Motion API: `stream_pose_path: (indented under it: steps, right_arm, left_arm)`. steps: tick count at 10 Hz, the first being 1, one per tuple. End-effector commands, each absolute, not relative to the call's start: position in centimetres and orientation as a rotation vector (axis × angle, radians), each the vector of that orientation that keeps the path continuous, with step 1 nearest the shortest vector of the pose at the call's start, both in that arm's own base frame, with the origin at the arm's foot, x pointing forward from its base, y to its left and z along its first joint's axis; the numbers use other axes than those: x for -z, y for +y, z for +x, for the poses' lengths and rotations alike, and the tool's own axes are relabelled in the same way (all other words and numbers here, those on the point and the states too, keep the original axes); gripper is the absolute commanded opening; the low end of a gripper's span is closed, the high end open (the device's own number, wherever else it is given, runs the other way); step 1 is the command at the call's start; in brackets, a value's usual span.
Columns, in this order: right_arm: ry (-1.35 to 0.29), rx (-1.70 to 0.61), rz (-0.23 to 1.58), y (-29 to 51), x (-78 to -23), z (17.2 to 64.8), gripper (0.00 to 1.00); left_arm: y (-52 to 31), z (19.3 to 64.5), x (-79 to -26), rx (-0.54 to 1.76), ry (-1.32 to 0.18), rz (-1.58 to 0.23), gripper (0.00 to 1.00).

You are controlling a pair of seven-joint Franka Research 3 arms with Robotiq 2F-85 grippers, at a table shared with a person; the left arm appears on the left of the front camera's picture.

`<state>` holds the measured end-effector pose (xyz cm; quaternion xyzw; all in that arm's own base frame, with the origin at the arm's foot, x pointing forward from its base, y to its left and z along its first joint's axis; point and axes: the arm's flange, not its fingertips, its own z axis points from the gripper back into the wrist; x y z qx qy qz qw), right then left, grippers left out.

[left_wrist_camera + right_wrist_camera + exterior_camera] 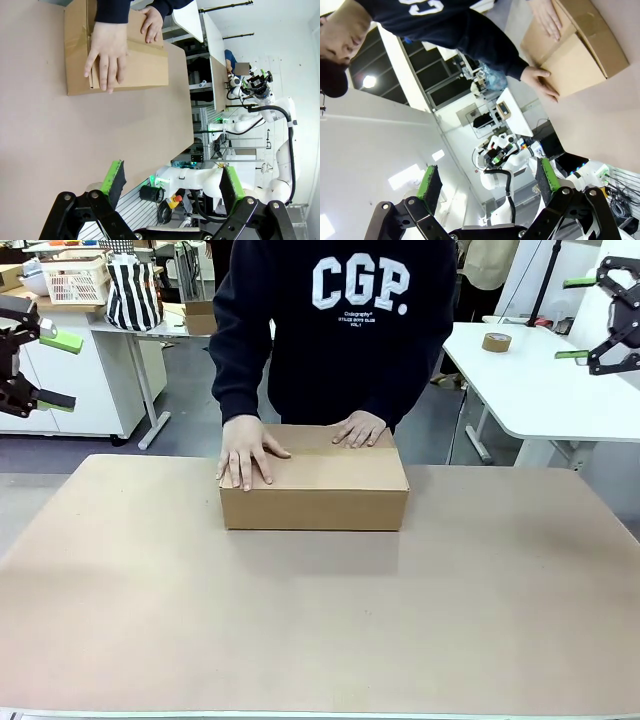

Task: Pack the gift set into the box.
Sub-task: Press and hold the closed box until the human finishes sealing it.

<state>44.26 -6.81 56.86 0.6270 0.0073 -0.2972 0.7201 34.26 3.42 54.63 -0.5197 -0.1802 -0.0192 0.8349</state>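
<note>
A plain brown cardboard box (314, 490) sits near the far edge of a pale tan bench (300, 630). The person behind it wears a dark navy sweatshirt (260, 320) with white lettering. The jaws on both arms are black with bright green pads (114, 180). Farther off are a black-and-white striped bag (133, 295) and a brown tape roll (496, 341).

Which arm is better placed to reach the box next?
Right, probably: one hand covers the box top's left part, the other hand only its far edge, leaving the right bare. Both jaws open.
</note>
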Motion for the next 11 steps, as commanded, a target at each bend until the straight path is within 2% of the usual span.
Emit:
stream_pose_path:
  steps: [1,11]
  right_arm:
    - [0.022,0.644,1.377,-7.03,-57.15,44.38,1.0]
    - [0.022,0.644,1.377,-7.03,-57.15,44.38,1.0]
  left_arm:
    - [3.41,34.23,-54.87,0.049,-0.386,-1.112,1.0]
    - [3.41,34.23,-54.87,0.049,-0.386,-1.112,1.0]
